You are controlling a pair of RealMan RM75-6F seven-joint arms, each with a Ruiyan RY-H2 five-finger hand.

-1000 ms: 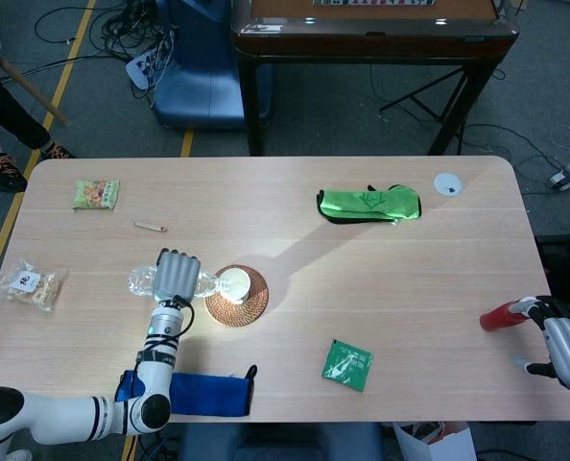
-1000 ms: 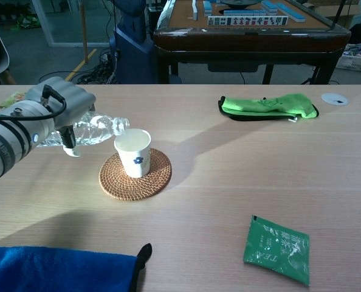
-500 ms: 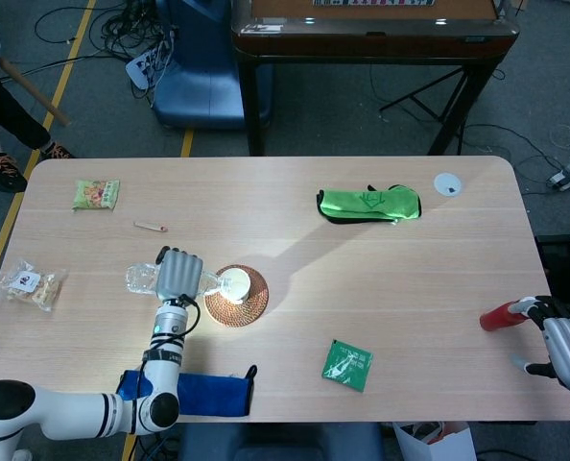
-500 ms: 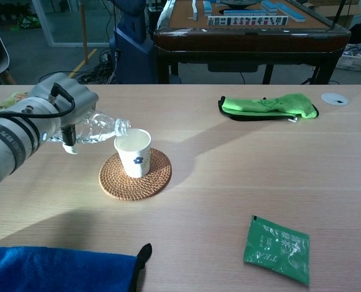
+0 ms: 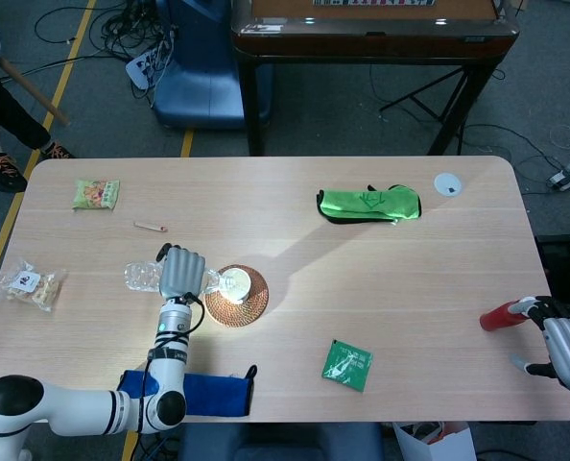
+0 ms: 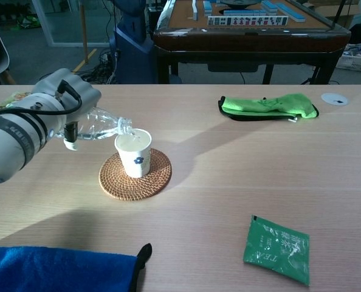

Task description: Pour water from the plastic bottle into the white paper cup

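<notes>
Sachet (image 6: pixel 276 249), green cloth (image 6: pixel 267 105), blue cloth (image 6: pixel 59 269) around cup (image 6: pixel 133 152).

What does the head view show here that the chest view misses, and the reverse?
Only the head view shows the right hand at the table's right edge beside a red object; its grip is unclear. It also shows the clear snack bag and the small stick.

Only the chest view shows the mahjong tiles on the far table.

Both show the left hand holding the plastic bottle tilted over the white paper cup on the woven coaster, plus the green cloth, green packet and blue cloth.
</notes>
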